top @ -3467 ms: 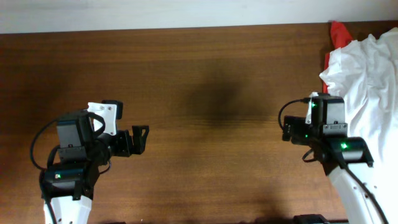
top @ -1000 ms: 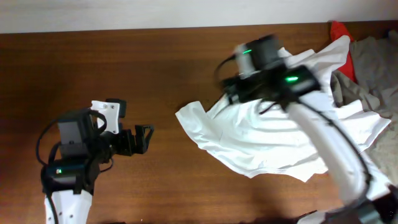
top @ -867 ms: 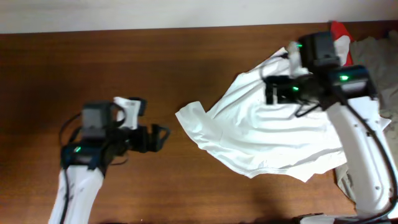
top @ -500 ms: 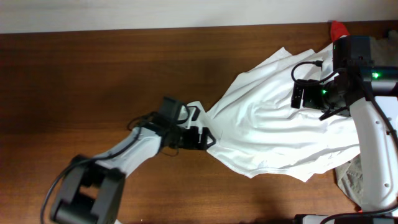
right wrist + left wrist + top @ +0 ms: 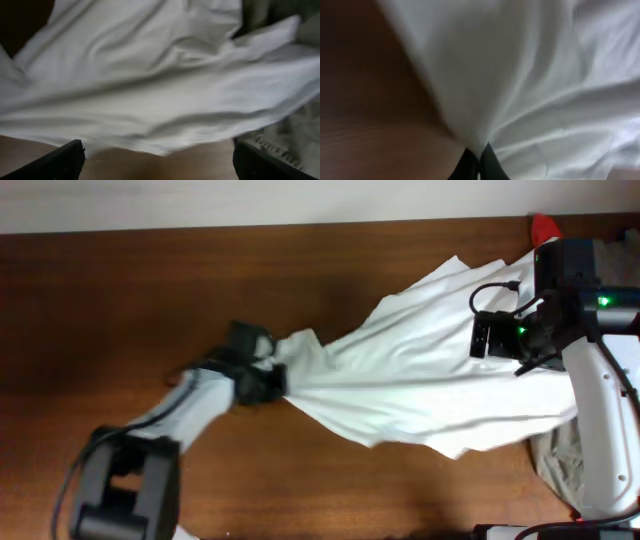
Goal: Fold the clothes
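A white garment point(image 5: 420, 380) lies stretched across the table from centre to right edge. My left gripper point(image 5: 272, 383) is shut on its left corner, with the cloth drawn into a narrow bunch there. In the left wrist view the two dark fingers meet at the left gripper point(image 5: 479, 159) with white fabric point(image 5: 530, 75) pinched between them. My right gripper point(image 5: 482, 338) hovers over the garment's right part, open. In the right wrist view its fingers point(image 5: 60, 160) stand wide apart around the right gripper point(image 5: 157, 162), holding nothing, with the white cloth point(image 5: 150, 85) spread below.
A red cloth point(image 5: 545, 225) peeks out at the back right corner. More greyish clothes point(image 5: 562, 465) are piled at the right edge, also in the right wrist view as grey fabric point(image 5: 295, 135). Bare brown table point(image 5: 120, 300) lies to the left.
My left gripper has shut on the garment's left corner and pulled it leftward, stretching the cloth out. The right arm has risen a little.
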`<state>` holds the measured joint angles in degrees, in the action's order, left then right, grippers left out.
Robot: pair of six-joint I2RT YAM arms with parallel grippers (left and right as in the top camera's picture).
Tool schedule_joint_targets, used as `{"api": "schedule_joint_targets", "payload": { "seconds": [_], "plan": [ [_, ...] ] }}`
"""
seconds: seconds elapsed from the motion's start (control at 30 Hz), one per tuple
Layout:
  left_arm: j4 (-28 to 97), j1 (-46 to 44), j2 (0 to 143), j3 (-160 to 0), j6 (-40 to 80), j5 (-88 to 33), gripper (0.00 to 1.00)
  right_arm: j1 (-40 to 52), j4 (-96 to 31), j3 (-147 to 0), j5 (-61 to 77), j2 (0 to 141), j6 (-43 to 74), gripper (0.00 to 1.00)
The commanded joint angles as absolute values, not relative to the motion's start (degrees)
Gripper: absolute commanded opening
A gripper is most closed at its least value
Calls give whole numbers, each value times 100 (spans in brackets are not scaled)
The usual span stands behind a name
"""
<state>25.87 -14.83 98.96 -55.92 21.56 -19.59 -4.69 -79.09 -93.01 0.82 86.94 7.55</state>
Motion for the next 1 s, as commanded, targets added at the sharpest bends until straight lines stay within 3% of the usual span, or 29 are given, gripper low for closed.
{"api": "schedule_joint_targets", "payload": {
  "seconds": [0.0,0.17,0.2,0.23,0.27,0.3,0.47,0.53,0.7,0.87,0.97],
  "plan": [
    [2856,-204,9105,-6545,1267,-1000,1,-495,-7911,-9356,-91,8661,799,99],
    [2753,1162,9115,-7153,930,-701,1,-495,-7931,-9356,-91,8661,797,99],
    [2783,1365,9115,-7153,930,-701,10,-495,-7940,-9356,-91,8661,779,99],
    [2834,1487,9118,-7153,930,-705,25,-495,-7953,-9356,-93,8661,779,99],
    [2976,1643,9115,-7153,932,-893,66,-495,-7961,-9356,-91,8661,779,99],
    [3177,1697,9115,-7153,932,-1323,98,-495,-7968,-9356,-91,8661,779,99],
    [4648,1041,9115,-7133,1039,-3260,99,-495,-7979,-9356,-91,8661,779,99],
    [5068,318,9115,-7024,1424,-3166,99,-495,-7983,-9356,-91,8661,779,99],
    [4296,-1669,9137,-6145,4038,-2392,99,-495,-8023,-9356,-91,8661,779,99],
    [3393,-2904,9137,-5284,6110,-1761,96,-495,-8038,-9356,-91,8661,779,99],
    [2897,-3492,9144,-5004,6497,-1258,96,-495,-8042,-9356,-91,8661,779,99]
  ]
}}
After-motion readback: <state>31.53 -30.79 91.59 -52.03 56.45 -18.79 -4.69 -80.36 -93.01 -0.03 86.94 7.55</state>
